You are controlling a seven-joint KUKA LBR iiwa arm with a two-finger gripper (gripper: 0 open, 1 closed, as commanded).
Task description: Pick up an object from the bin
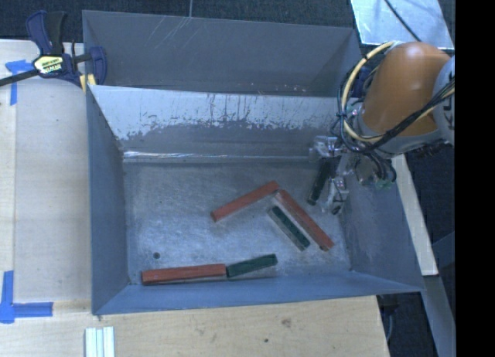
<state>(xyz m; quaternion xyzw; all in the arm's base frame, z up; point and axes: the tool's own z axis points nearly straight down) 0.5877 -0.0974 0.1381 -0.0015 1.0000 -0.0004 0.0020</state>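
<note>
Bin of grey metal [232, 62], with sloping walls and a scuffed flat floor, takes up most of the camera view. Next in size is the arm's rounded orange cover [406, 85], wound with yellow and black cables, hanging over the bin's right wall; the rest of the arm is cut off at the right side.

Below the cover the tool [326, 203] points down into the bin's right end. Its pale fingers [317, 188] stand beside a dark green bar, and nothing is pinched between them. Whether the tips touch the floor cannot be told, and the cables and brackets at the wrist hide where the fingers join.

Six flat bars are in the bin, counting the one at the tool. The long reddish-brown bar at the front [184, 274] lies along the near wall. A tilted reddish-brown bar [244, 202] lies in the middle. The slanted reddish-brown bar on the right [305, 220] is near the tool: its upper half lies just to the left of the fingertips, and its lower end runs toward the near right corner. A short dark green bar [289, 228] lies against the left side of that slanted bar, parallel with it. Another dark green bar [251, 265] lies end to end with the front bar, on its right.

A small dark speck [157, 255] sits on the floor at the left, too small to identify.
</note>
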